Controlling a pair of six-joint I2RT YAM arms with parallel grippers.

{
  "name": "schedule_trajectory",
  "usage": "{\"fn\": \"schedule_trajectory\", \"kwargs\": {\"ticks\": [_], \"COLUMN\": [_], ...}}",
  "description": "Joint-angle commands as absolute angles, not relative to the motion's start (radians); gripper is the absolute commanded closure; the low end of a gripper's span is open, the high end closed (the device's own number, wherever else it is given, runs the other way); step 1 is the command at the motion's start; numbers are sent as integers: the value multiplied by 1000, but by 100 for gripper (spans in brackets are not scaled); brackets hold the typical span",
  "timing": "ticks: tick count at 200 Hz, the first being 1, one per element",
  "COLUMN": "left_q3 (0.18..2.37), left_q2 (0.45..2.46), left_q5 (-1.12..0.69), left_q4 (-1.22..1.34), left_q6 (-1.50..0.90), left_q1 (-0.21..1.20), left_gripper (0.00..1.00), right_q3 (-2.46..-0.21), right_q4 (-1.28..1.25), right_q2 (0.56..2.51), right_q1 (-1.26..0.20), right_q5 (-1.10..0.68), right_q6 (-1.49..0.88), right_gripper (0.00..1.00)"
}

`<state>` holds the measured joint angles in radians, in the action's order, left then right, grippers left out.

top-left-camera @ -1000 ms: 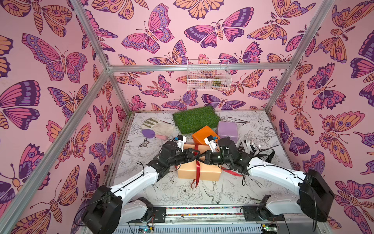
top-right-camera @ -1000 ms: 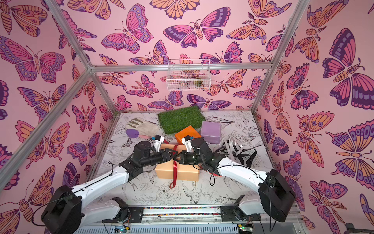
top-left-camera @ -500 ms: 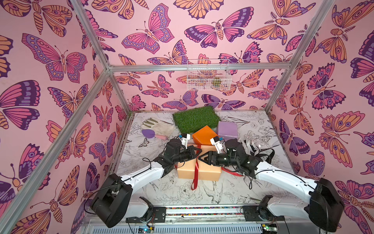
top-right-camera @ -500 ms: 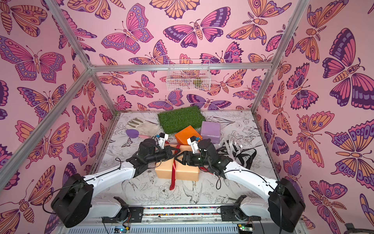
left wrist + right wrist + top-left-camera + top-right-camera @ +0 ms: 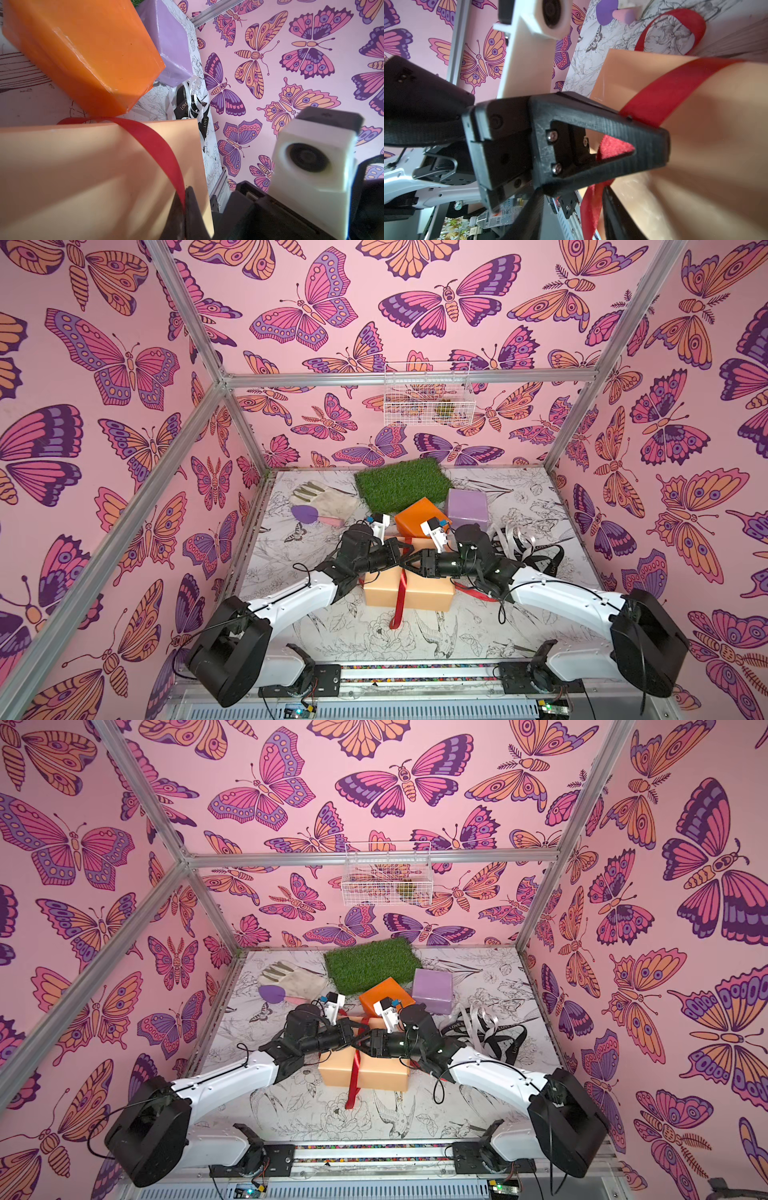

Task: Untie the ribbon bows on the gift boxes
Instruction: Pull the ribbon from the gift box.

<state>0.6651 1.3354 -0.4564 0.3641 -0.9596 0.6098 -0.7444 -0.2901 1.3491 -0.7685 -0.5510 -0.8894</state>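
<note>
**Top views.** Count: 3 boxes, 3 ribbons, 2 pincers.
- Left pincer (image 5: 400, 551) and right pincer (image 5: 407, 563) meet tip to tip above the peach box (image 5: 409, 593), both at the red ribbon (image 5: 401, 589).
- The red ribbon crosses the box top below the pincers and drops down the near side. Its tail lies on the counter (image 5: 332, 635).
- Orange box (image 5: 415, 515) is just beyond the pincers. Lilac box (image 5: 465, 506) is beside it, beyond the right pincer.
- Black ribbon (image 5: 548, 560) and white ribbon (image 5: 513, 537) lie in one loose heap on the counter, behind the right pincer's wrist.
- One each: turf (image 5: 401, 485) well beyond both pincers; glove (image 5: 324, 497) and sponge (image 5: 305, 514) beyond the left pincer; wire basket (image 5: 428, 393) on the back wall.

**Left wrist.** All 3 boxes and 3 ribbons show.
- Left pincer (image 5: 185, 207) is closed, pinching the red ribbon (image 5: 153, 143).
- The strand runs from the jaws across the peach box (image 5: 83, 176) top and over its far edge.
- Orange box (image 5: 87, 52) is just past that edge.

**Right wrist.** 1 box, 1 ribbon.
- The right pincer's fingers (image 5: 614, 212) stand apart, jaws unclosed, with the red ribbon (image 5: 675, 91) passing between them.
- The left pincer is directly ahead, on the same strand.

**Surface and room.** The counter is white with black line drawings of flowers and birds. The walls (image 5: 124, 364) are pink with butterfly print, inside an aluminium frame (image 5: 407, 379).
</note>
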Motion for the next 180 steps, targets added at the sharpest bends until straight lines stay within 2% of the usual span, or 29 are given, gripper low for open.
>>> {"fn": "schedule_trajectory", "kwargs": {"ticks": [1,67,104,127,135,145,150,152,158,161,167,172,180], "left_q3": [689,710,730,727,723,718,716,714,711,710,708,706,702], "left_q2": [1304,1306,1301,1297,1298,1296,1294,1293,1288,1286,1282,1264,1231], "left_q5": [-471,-474,-484,-476,-477,-476,-478,-478,-480,-478,-473,-469,-463], "left_q4": [403,403,404,405,405,406,405,404,401,395,375,358,338], "left_q6": [-971,-974,-989,-990,-993,-995,-994,-994,-993,-993,-990,-984,-969], "left_q1": [626,623,629,636,637,637,637,637,635,634,629,625,617], "left_gripper": [100,100,100,100,100,100,100,100,90,78,61,51,45], "right_q3": [-750,-670,-692,-728,-741,-746,-747,-748,-743,-741,-731,-720,-704], "right_q4": [-308,-209,-271,-339,-356,-383,-387,-384,-375,-372,-368,-363,-351], "right_q2": [1378,1249,1308,1375,1394,1412,1414,1414,1407,1400,1386,1368,1341], "right_q1": [-783,-785,-807,-824,-828,-829,-829,-829,-829,-828,-829,-827,-825], "right_q5": [-575,-512,-512,-528,-526,-535,-537,-536,-520,-514,-506,-499,-487], "right_q6": [-885,-850,-853,-871,-880,-895,-898,-899,-898,-896,-897,-896,-893], "right_gripper": [59,58,52,52,63,84,99,100,100,100,100,100,100]}}
